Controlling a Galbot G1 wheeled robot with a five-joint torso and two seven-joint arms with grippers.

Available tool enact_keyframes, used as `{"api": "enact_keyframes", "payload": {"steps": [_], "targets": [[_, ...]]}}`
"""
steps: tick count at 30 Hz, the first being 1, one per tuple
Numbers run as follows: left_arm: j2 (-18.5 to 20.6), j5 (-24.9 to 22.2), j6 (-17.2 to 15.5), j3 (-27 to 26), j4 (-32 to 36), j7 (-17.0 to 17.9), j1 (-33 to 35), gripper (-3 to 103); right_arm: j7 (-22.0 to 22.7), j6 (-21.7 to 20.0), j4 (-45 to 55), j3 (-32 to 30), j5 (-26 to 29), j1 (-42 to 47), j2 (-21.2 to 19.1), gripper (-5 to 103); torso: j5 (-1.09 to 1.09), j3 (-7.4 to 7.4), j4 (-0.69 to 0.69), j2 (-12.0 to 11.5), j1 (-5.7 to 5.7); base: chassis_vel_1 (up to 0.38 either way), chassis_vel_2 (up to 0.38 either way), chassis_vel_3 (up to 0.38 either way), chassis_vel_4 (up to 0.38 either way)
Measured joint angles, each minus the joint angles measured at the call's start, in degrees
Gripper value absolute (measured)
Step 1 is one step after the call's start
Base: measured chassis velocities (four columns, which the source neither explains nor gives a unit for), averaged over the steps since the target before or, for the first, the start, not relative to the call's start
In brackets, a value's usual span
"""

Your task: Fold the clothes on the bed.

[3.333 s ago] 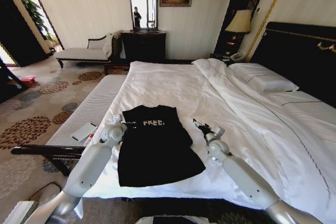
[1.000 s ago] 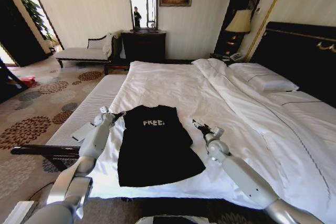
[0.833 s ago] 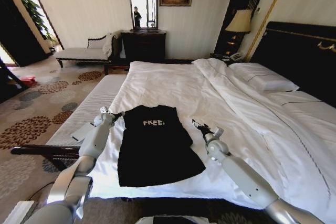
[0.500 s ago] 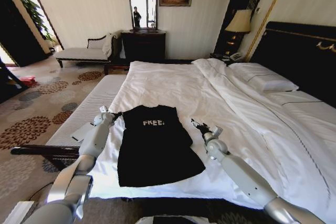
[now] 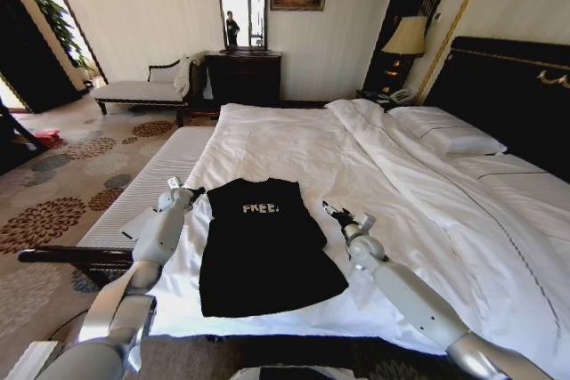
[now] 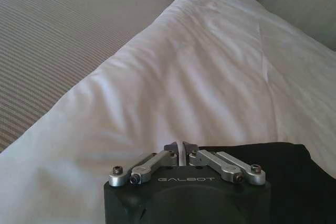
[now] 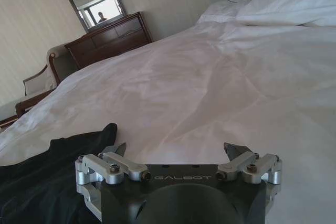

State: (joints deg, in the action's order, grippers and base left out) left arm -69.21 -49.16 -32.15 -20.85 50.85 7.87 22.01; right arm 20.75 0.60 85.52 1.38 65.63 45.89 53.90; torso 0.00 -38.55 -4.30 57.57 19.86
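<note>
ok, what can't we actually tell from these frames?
- Left wrist view: left hand is shut; whether it pinches the T-shirt is hidden by its own body.
- Head view: T-shirt's near hem blends into the dark floor past the bed edge.

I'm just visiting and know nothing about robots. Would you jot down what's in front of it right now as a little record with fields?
Place: bedroom, large bed with white sheets
Garment: black T-shirt with white lettering, lying flat near the bed's near edge
Left gripper: fingers closed together, at the shirt's left shoulder edge, holding nothing
Right gripper: fingers spread open, beside the shirt's right shoulder, over the sheet
Folding: not begun; shirt lies unfolded
Nearby: striped bench along the bed's left side
</note>
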Motion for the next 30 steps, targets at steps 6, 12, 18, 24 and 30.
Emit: {"api": "enact_keyframes", "payload": {"steps": [6,12,18,24,30], "targets": [[-0.1,0.2,0.1,0.0,0.0,-0.2,0.5,29,0.1,0.0,0.1,0.2,-0.1,0.2,0.1,100,0.01,0.0,-0.01,0.0,0.0,0.0,0.0,0.0,0.0],[-1.1,0.7,0.3,0.1,-0.9,-0.4,-0.2,51,0.1,0.0,0.3,-0.2,-0.1,0.5,-0.2,100,0.0,0.0,-0.02,0.0,0.0,0.0,0.0,0.0,0.0],[-1.8,2.1,0.6,0.3,-2.3,-0.9,-0.8,73,0.1,0.0,0.3,-0.5,-0.1,0.7,-0.3,100,0.01,0.0,-0.02,0.0,0.0,0.0,0.0,0.0,0.0],[-3.0,3.0,0.7,0.4,-3.0,-1.6,-0.8,94,0.0,0.0,0.0,-0.6,-0.1,0.7,-0.4,100,0.0,0.0,-0.01,0.0,0.0,0.0,0.0,0.0,0.0],[-3.6,3.5,1.2,0.3,-4.0,-2.4,-1.3,83,0.0,0.0,-0.2,-0.6,0.0,0.5,-0.4,100,0.01,0.0,-0.01,0.0,0.0,0.0,0.0,0.0,0.0]]}}
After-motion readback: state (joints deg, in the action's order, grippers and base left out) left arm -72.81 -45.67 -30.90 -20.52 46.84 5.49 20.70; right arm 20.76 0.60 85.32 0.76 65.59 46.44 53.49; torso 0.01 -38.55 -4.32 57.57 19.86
